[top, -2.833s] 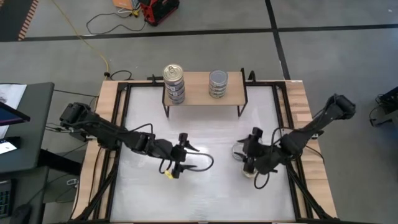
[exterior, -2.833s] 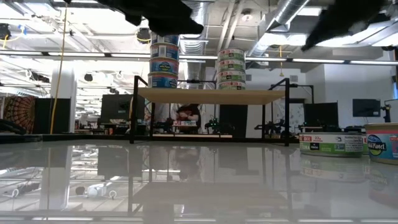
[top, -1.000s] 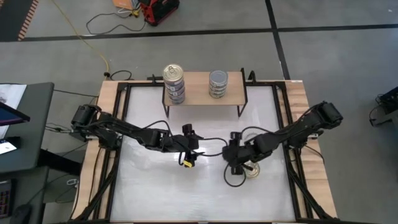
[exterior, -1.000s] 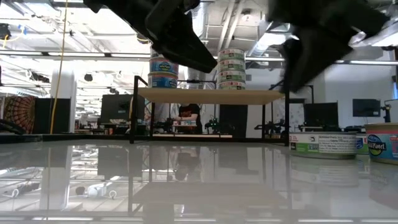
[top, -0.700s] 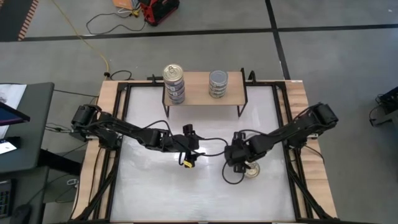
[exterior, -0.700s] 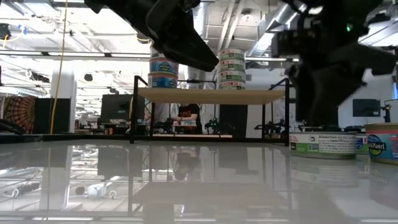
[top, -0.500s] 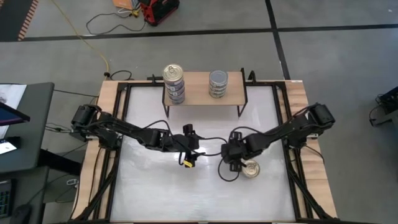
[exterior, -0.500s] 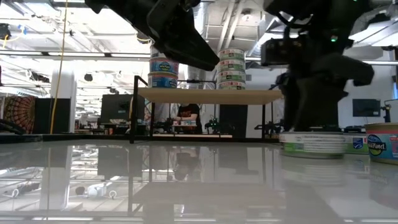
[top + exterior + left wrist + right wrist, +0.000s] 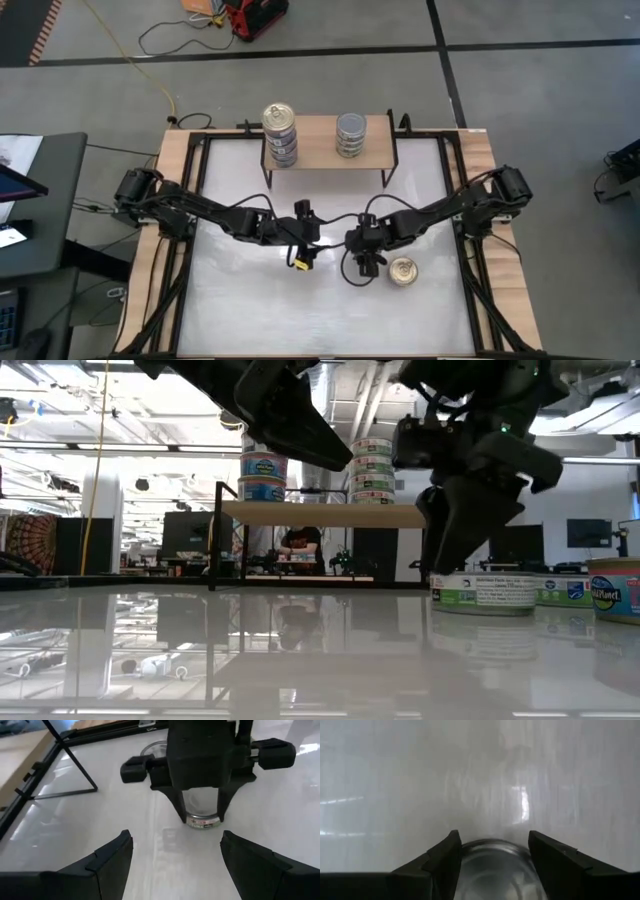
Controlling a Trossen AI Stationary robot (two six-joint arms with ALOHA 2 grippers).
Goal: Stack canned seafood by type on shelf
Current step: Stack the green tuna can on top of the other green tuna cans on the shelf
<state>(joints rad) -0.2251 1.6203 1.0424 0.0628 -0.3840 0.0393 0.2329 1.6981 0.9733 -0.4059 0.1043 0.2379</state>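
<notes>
White table | shelf at far edge, two stacks of cans | my right gripper is partly open over a silver can mid-table | my left gripper empty, spread wide.

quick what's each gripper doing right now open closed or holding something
Left gripper: open, empty, above the table.
Right gripper: partly open, empty, over a silver-topped can on the table.

"Wild Planet" on the blue-labelled tin at the table's far right, other tin labels unreadable
</notes>
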